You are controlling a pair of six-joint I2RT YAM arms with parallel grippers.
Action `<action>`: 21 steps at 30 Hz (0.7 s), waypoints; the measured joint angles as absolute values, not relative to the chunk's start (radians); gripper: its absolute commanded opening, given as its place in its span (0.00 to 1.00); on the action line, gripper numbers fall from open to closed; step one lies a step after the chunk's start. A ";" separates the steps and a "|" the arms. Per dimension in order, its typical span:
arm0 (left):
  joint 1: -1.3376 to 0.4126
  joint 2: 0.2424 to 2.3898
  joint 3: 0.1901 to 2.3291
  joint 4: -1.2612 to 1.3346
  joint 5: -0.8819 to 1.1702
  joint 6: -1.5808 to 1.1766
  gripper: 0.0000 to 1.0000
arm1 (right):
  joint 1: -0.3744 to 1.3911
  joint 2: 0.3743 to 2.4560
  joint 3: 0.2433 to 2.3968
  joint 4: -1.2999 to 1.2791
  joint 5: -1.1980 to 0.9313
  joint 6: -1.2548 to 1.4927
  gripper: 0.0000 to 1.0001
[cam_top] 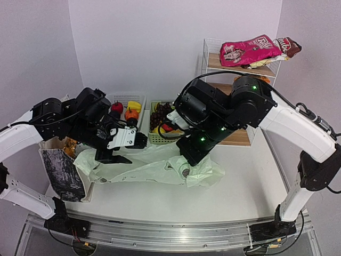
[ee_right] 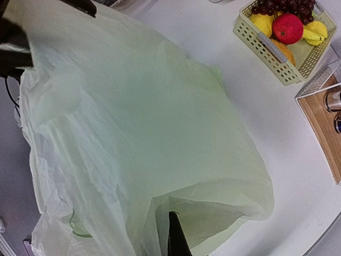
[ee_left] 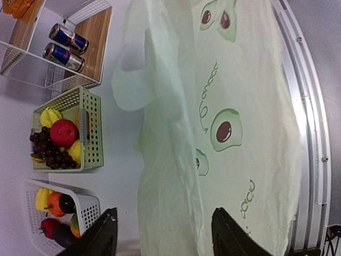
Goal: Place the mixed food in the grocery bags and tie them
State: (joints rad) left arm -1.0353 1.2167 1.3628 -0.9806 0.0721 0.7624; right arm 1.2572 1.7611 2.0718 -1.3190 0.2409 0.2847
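The thin pale-green plastic bag printed with avocados (cam_top: 149, 170) hangs crumpled in the air above the white counter (cam_top: 240, 181), with no food visibly inside it. The left hand (ee_left: 165, 218) hovers over it with its jaws spread wide and the bag's film between them. The right hand (ee_right: 173, 229) holds the film at the other end, where a fold lifts into a small pocket. Only one dark finger shows.

The step looks like opening the bag's mouth. To do that well, each hand should pinch a single layer near the rim and draw apart gently, since such film likely slips and tears.

A beige canvas tote (cam_top: 63, 173) stands at the left edge. Behind the bag, a green slotted basket (ee_right: 277, 50) holds a red apple (ee_right: 287, 28), dark grapes (ee_right: 282, 6) and yellow bananas (ee_right: 314, 29). Drink cans (ee_left: 64, 45) lie on a wire-and-wood shelf (ee_left: 98, 48). A metal rail (cam_top: 160, 229) runs along the near edge, and pale walls (cam_top: 138, 42) enclose the space.
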 measured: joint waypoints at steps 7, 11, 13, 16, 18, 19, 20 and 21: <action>-1.027 1.217 1.300 -0.943 -0.048 0.730 0.00 | 1.245 1.740 2.004 -1.300 0.236 0.271 0.00; -1.019 1.218 1.382 -0.966 -0.039 0.585 0.00 | 1.174 1.700 1.848 -1.239 0.231 0.268 0.00; -1.005 1.215 1.441 -0.959 0.002 0.508 0.00 | 1.104 1.688 1.755 -1.173 0.219 0.268 0.00; -0.997 1.206 1.446 -0.946 0.071 0.420 0.00 | 1.037 1.701 1.701 -1.080 0.201 0.261 0.01; -0.992 1.189 1.394 -0.948 0.123 0.355 0.00 | 1.022 1.716 1.705 -1.062 0.176 0.254 0.06; -0.988 1.177 1.355 -0.953 0.145 0.328 0.00 | 1.022 1.723 1.708 -1.062 0.161 0.248 0.11; -0.984 1.167 1.319 -0.959 0.166 0.302 0.00 | 1.021 1.730 1.710 -1.062 0.143 0.241 0.17; -0.982 1.160 1.285 -0.968 0.186 0.277 0.00 | 1.021 1.736 1.710 -1.064 0.123 0.234 0.26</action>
